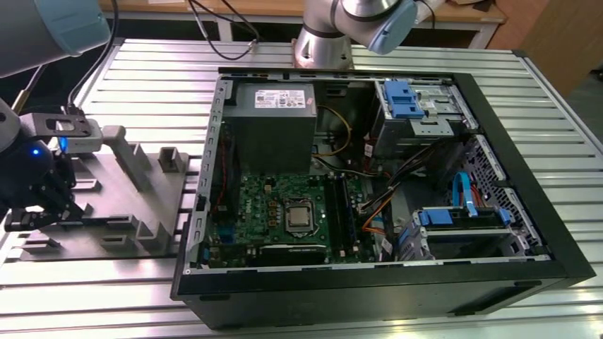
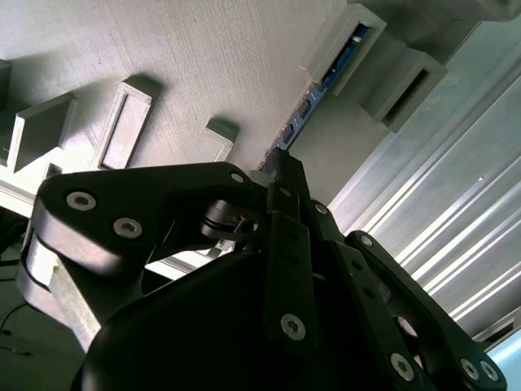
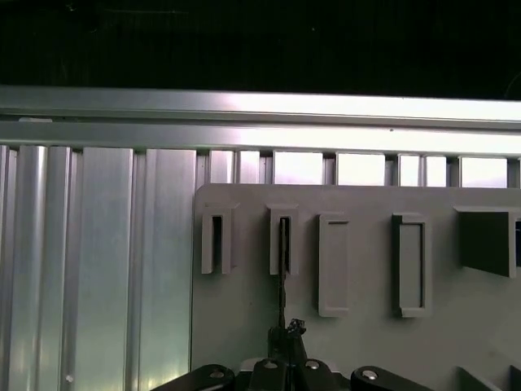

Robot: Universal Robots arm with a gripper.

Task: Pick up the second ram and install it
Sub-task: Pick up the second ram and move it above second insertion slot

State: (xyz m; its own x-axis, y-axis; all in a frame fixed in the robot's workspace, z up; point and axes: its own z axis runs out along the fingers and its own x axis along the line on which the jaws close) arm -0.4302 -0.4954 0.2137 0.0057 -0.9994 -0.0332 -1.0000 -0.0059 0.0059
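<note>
The second ram (image 2: 321,85) is a thin dark stick standing on edge in a slot of the grey holder plate (image 2: 203,65). In the first wrist view the ram (image 3: 282,269) shows edge-on, running from a raised slot block down to my gripper (image 3: 285,332). In the second wrist view my black gripper (image 2: 281,167) has its fingertips pressed together on the stick's near end. In the exterior view the gripper (image 1: 42,212) hangs over the holder plate (image 1: 141,240) at the exterior view's left, well away from the motherboard (image 1: 282,212) and its black memory slots (image 1: 341,212).
The open computer case (image 1: 377,282) lies on a ribbed aluminium table (image 1: 160,78), with a power supply (image 1: 273,120), blue drive brackets (image 1: 400,99) and loose cables inside. Raised grey blocks (image 1: 127,152) stand on the holder plate near the gripper.
</note>
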